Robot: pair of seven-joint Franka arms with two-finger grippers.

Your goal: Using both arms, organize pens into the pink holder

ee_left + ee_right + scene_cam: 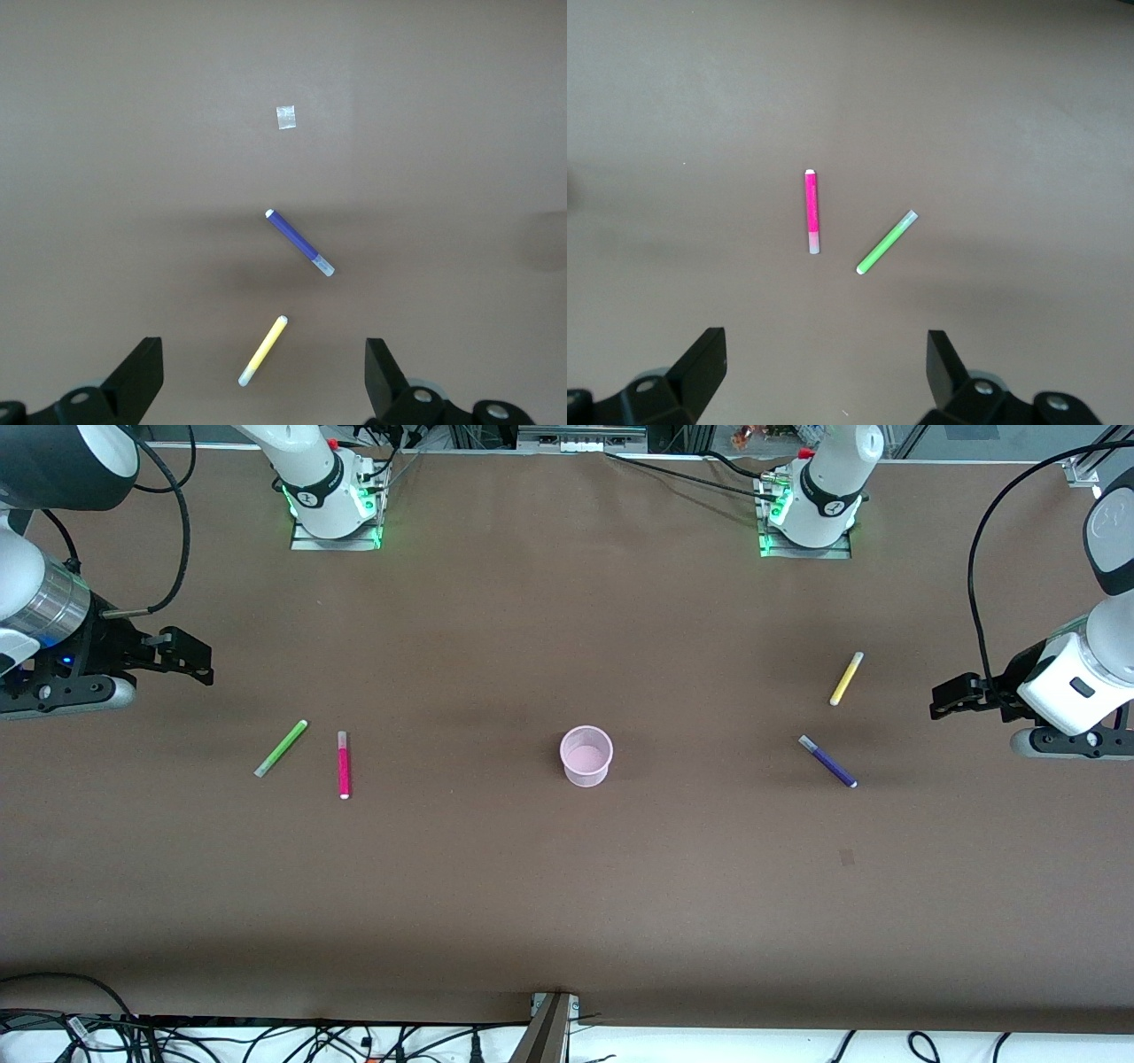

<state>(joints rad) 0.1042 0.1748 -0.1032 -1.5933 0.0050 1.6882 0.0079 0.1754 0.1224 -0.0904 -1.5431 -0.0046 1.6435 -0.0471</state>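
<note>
The pink holder stands upright at the table's middle, with nothing in it. The light green pen and the magenta-pink pen lie flat toward the right arm's end; both show in the right wrist view. The yellow pen and the dark purple pen lie flat toward the left arm's end; both show in the left wrist view. My right gripper is open and empty, up over the table's end. My left gripper is open and empty, up over bare table beside the yellow pen.
A small pale tape square lies on the brown table, nearer to the front camera than the purple pen. The arm bases stand along the table's back edge. Cables hang below the front edge.
</note>
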